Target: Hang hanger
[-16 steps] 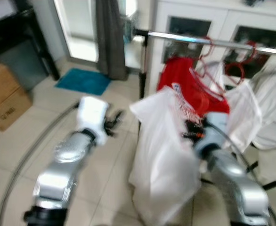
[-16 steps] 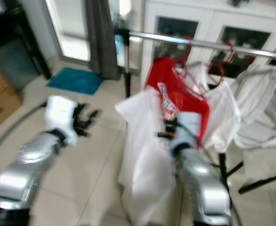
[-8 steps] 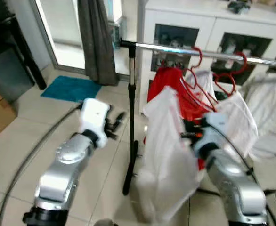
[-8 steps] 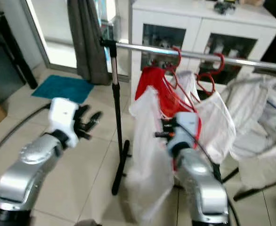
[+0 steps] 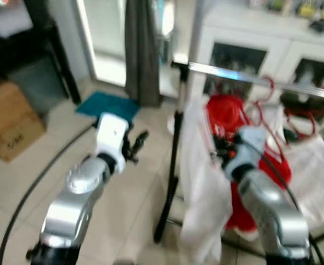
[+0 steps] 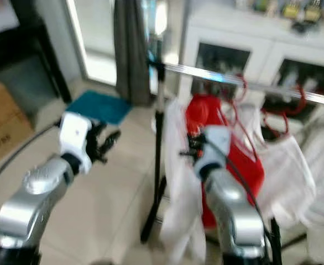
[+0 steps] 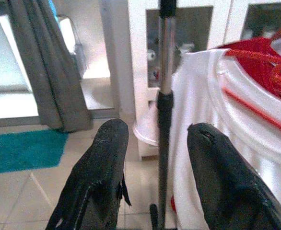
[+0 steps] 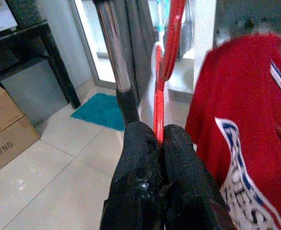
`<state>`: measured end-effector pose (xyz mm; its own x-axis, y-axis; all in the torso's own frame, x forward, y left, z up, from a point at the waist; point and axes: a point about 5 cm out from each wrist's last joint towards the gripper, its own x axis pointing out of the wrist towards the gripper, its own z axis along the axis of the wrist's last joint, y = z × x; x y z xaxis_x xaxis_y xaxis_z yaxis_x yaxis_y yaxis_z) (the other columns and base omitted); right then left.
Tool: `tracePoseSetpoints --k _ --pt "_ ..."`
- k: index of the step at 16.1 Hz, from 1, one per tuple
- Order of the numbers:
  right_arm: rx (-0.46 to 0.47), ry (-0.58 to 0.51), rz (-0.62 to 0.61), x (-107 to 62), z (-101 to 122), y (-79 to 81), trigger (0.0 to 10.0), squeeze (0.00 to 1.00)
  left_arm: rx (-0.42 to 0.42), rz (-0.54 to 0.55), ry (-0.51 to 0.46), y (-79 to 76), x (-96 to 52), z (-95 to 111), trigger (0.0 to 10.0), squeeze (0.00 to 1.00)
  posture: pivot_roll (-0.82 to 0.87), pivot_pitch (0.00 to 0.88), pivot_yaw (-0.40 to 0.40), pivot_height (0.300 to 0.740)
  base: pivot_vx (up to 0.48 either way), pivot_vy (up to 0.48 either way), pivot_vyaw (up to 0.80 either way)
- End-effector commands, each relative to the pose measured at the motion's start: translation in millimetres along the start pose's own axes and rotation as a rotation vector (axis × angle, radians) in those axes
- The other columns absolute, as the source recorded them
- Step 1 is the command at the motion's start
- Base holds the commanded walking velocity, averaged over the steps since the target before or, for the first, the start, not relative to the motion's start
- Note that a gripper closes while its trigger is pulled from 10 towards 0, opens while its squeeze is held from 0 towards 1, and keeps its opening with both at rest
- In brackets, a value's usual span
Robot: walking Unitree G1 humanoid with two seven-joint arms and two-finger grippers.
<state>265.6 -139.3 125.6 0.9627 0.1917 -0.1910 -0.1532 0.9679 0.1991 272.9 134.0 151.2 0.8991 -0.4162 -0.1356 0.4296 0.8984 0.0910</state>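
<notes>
Right gripper pinching red hanger beside rail end, apparently below it; left gripper hanging open, floor side.

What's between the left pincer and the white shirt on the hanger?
The rack's upright pole stands between the left pincer and the white shirt, in the left wrist view.

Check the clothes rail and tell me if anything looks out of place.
Nothing damaged or spilled. The one thing not in place is the red hanger carrying a white shirt: the right gripper pinches it beside the rail, not yet hooked on.
</notes>
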Motion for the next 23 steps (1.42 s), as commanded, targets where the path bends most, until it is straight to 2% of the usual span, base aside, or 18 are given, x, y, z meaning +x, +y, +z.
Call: tracePoseSetpoints --k 1,8,11,14,16,17,19,20,23 --pt "-0.011 -0.069 0.020 1.9 13.4 6.8 10.0 0.00 0.015 0.021 -0.005 6.8 -1.9 2.1 10.0 0.00 0.04 0.010 -0.038 0.740 0.315 0.000 0.00" --pt "-0.088 -0.162 -0.034 0.6 30.9 4.0 10.0 0.00 0.025 -0.008 0.000 5.8 -0.8 2.2 10.0 0.00 0.03 0.025 -0.031 0.740 0.313 0.000 0.00" --pt "-0.109 -0.167 -0.116 5.9 39.3 -4.5 10.0 0.00 0.026 -0.121 -0.020 -3.4 -1.4 5.3 10.0 0.00 0.02 0.027 -0.030 0.740 0.000 0.000 0.00" --pt "-0.143 -0.151 -0.138 20.9 49.6 -16.3 10.0 0.00 0.043 -0.313 -0.033 -17.8 -4.1 11.2 10.0 0.00 0.02 0.026 -0.028 0.740 0.000 0.000 0.00" --pt "-0.134 -0.148 -0.134 33.0 58.7 -21.1 10.0 0.00 0.059 -0.379 -0.023 -20.2 -5.2 13.1 10.0 0.00 0.02 0.025 -0.031 0.740 0.000 0.000 0.00" --pt "-0.155 -0.123 -0.119 45.0 64.4 -22.0 10.0 0.00 0.063 -0.427 -0.024 -20.7 -5.8 16.5 10.0 0.00 0.02 0.022 -0.032 0.740 0.000 0.000 0.00" --pt "-0.171 -0.088 -0.114 56.7 67.2 -23.4 10.0 0.00 0.063 -0.494 -0.018 -22.7 -8.3 19.5 10.0 0.00 0.03 0.020 -0.034 0.740 0.000 0.000 0.00" --pt "-0.164 -0.058 -0.123 65.9 68.1 -25.5 10.0 0.00 0.065 -0.547 -0.001 -24.1 -11.5 20.0 10.0 0.00 0.03 0.020 -0.035 0.740 0.000 0.000 0.00" --pt "-0.081 -0.048 -0.154 78.7 71.1 -32.0 10.0 0.00 0.066 -0.567 0.010 -23.3 -13.9 19.5 10.0 0.00 0.03 0.021 -0.034 0.740 0.000 0.000 0.00"
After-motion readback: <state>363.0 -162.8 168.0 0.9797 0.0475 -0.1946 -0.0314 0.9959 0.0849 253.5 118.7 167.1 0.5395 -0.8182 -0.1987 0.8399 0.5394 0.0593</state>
